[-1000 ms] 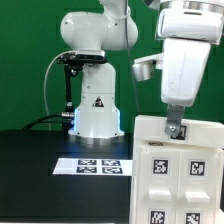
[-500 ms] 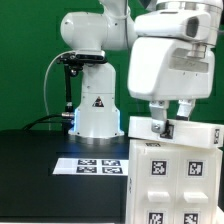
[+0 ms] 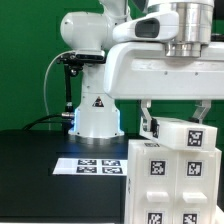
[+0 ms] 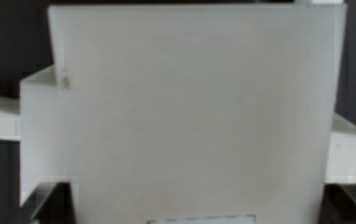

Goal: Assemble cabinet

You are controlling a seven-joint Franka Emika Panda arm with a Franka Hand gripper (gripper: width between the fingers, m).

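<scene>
Half the black bench (image 3: 35, 165) lies bare toward the exterior view's left, with only the marker board (image 3: 100, 166) flat near the robot base (image 3: 98, 112). The cabinet (image 3: 178, 175) stands at the exterior view's right, cut by the picture's right and lower edges — its long axis upright, tagged faces toward the camera. In the wrist view its white panel (image 4: 184, 100) fills nearly everything. The pincer (image 3: 180, 113) hangs just over the cabinet's top; it is closed on a white block. Since half a second ago the gripper has turned in place, and the cabinet shows the same tagged faces.
</scene>
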